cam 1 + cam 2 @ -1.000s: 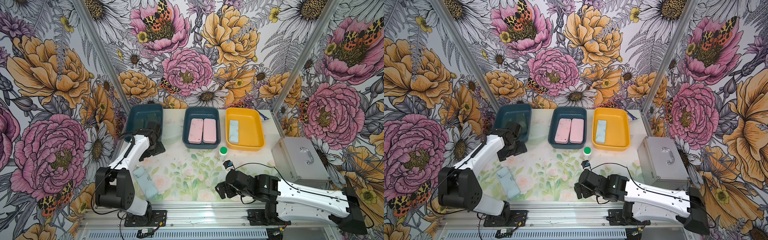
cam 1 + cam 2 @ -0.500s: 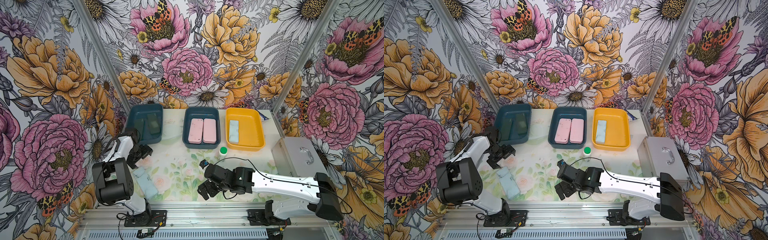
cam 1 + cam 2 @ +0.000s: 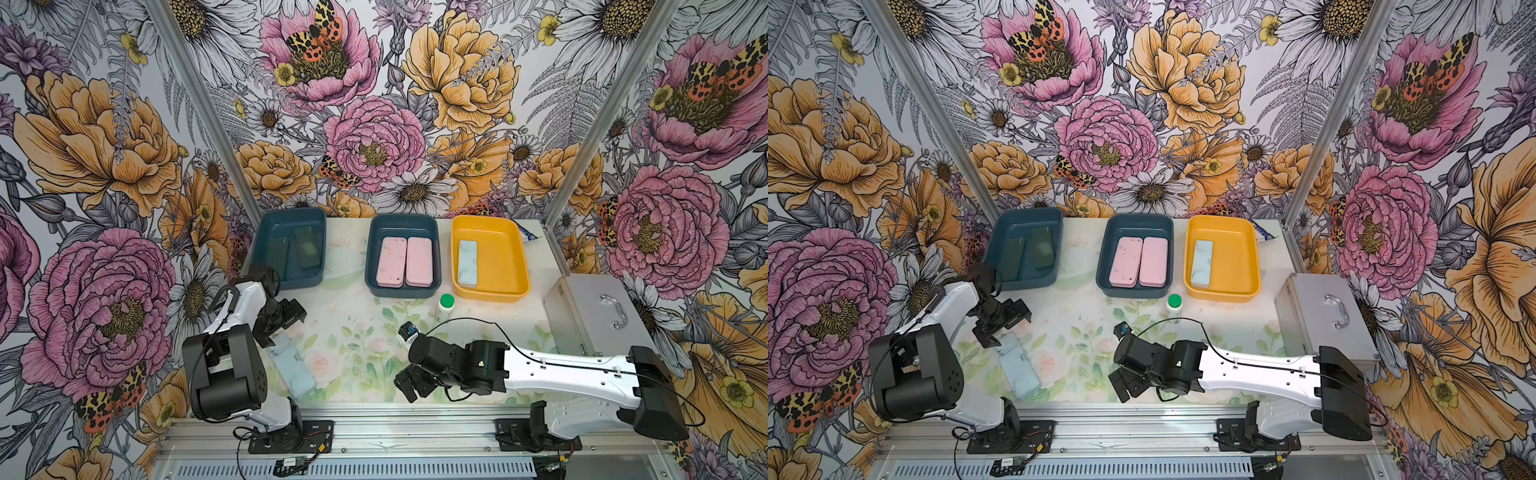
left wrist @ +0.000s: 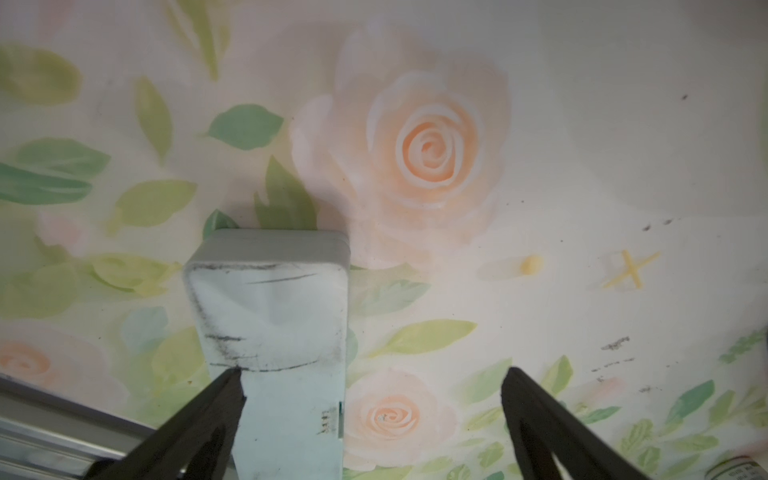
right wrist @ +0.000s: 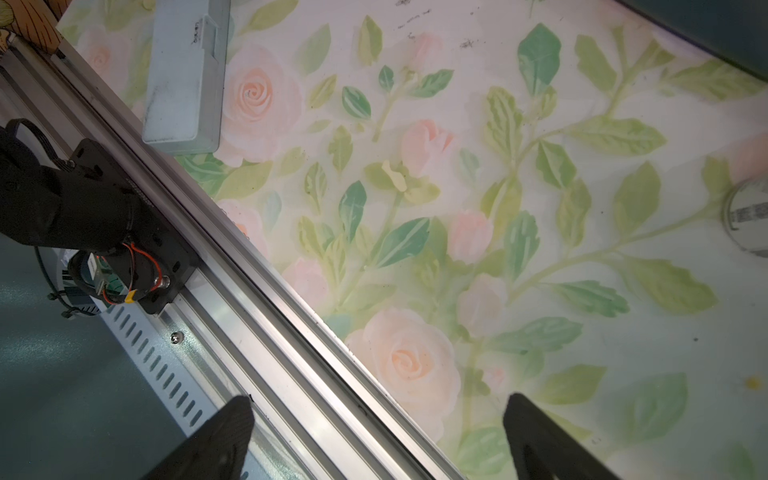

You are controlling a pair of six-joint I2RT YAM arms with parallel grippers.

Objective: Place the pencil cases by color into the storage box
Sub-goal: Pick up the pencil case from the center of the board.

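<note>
Your left gripper has pulled back from the left teal bin, where both dark green cases lie, and now hangs with jaws spread wide over the far end of the last light blue case on the table. In the left wrist view one finger overlaps the case's edge; you cannot tell if it touches. Your right gripper, also released and empty, has swung leftward over the last second, and hovers at the table's near edge. The pink cases sit side by side in the middle bin, the other blue case in the yellow bin
</note>
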